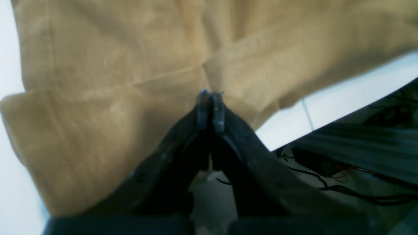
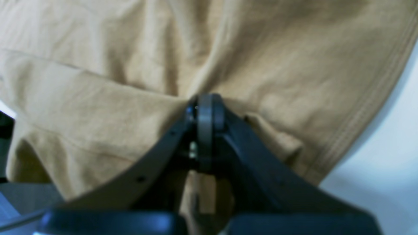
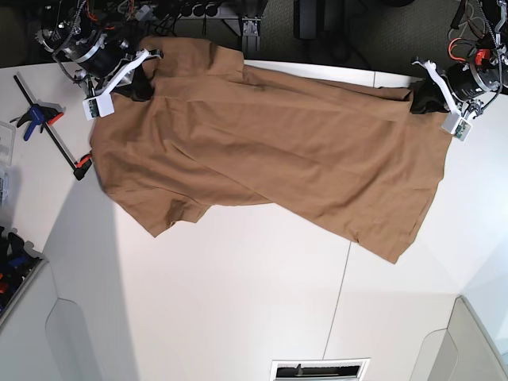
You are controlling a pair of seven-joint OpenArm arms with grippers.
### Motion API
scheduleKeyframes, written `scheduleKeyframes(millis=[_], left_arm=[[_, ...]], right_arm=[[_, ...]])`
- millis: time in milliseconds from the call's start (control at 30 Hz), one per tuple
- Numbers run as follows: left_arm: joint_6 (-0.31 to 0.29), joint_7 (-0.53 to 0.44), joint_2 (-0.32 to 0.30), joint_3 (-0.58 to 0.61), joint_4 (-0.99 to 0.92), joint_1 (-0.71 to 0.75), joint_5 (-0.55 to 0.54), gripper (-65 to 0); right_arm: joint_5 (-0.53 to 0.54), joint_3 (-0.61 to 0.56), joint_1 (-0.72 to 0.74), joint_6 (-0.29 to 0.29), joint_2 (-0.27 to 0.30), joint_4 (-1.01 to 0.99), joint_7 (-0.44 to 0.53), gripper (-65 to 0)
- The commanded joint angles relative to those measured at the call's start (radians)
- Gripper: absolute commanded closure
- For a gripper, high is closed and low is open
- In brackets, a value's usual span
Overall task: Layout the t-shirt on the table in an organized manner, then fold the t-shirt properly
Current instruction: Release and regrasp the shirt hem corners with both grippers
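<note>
The tan-brown t-shirt [image 3: 270,151] lies stretched across the far part of the white table [image 3: 238,294], with a sleeve hanging toward the front left and the hem corner toward the front right. My left gripper [image 3: 417,101] at the far right is shut on the shirt's edge; the wrist view shows its jaws [image 1: 210,94] pinching the cloth [image 1: 114,81]. My right gripper [image 3: 143,89] at the far left is shut on the shirt near the shoulder; its wrist view [image 2: 205,98] shows cloth [image 2: 277,65] bunched at the closed tips. The collar tag is hidden.
A bar clamp [image 3: 36,117] lies on the table's left edge. A bin of parts [image 3: 12,270] stands at the lower left. A thin dark seam [image 3: 337,294] crosses the table. Cables [image 1: 359,192] hang beyond the far edge. A vent slot [image 3: 317,370] sits at the front.
</note>
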Motion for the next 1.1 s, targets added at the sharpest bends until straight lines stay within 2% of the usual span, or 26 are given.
scheduleKeyframes(millis=[0,133,300,333,433,467,533,667,833,967,1067], left_arm=[[-0.009,-0.031,-0.018,-0.012,0.019,-0.005,-0.018,0.0],[-0.009,-0.034,-0.017,-0.046,0.030,-0.014,-0.042,0.0],[-0.009,-0.031,-0.018,-0.131,0.076,-0.051,-0.090,-0.8],[-0.009,-0.032,-0.018,-0.150,0.087,-0.057,-0.103,-3.8],[-0.009,-0.031,-0.027,-0.180,0.096,-0.098,-0.131,-11.4],[-0.009,-0.032,-0.034,-0.180,0.096,-0.114,-0.130,-12.7],[-0.009,-0.032,-0.037,-0.180,0.096,-0.155,-0.130,-13.2],[-0.009,-0.032,-0.037,-0.163,0.060,-0.248,-0.110,-14.7],[-0.009,-0.056,-0.051,-0.050,-0.133,-0.393,-0.100,-28.8],[-0.009,-0.071,-0.059,0.064,-0.372,-0.560,-0.073,-30.2],[-0.009,-0.100,-0.059,0.111,-0.542,-0.670,-0.053,-30.2]], right_arm=[[0.003,0.004,0.004,-0.004,0.014,0.019,-0.004,0.0],[0.047,0.010,0.016,-0.004,0.032,0.027,-0.005,0.0],[0.047,0.022,0.090,-0.011,0.031,0.027,-0.005,0.0],[0.048,0.025,0.105,-0.021,0.031,0.027,-0.005,-1.5],[0.050,0.031,0.155,-0.057,0.031,0.027,-0.005,-19.9],[0.049,0.032,0.175,-0.070,0.031,0.027,-0.005,-23.7],[0.027,0.038,0.217,-0.092,0.031,0.027,-0.005,-26.3],[-0.058,0.042,0.301,-0.155,0.031,0.019,0.008,-26.4],[-0.116,0.042,0.423,-0.179,0.032,-0.074,0.026,-26.4],[-0.172,0.042,0.534,-0.196,0.032,-0.230,0.060,-28.1],[-0.194,0.042,0.604,-0.195,0.032,-0.344,0.073,-34.2]])
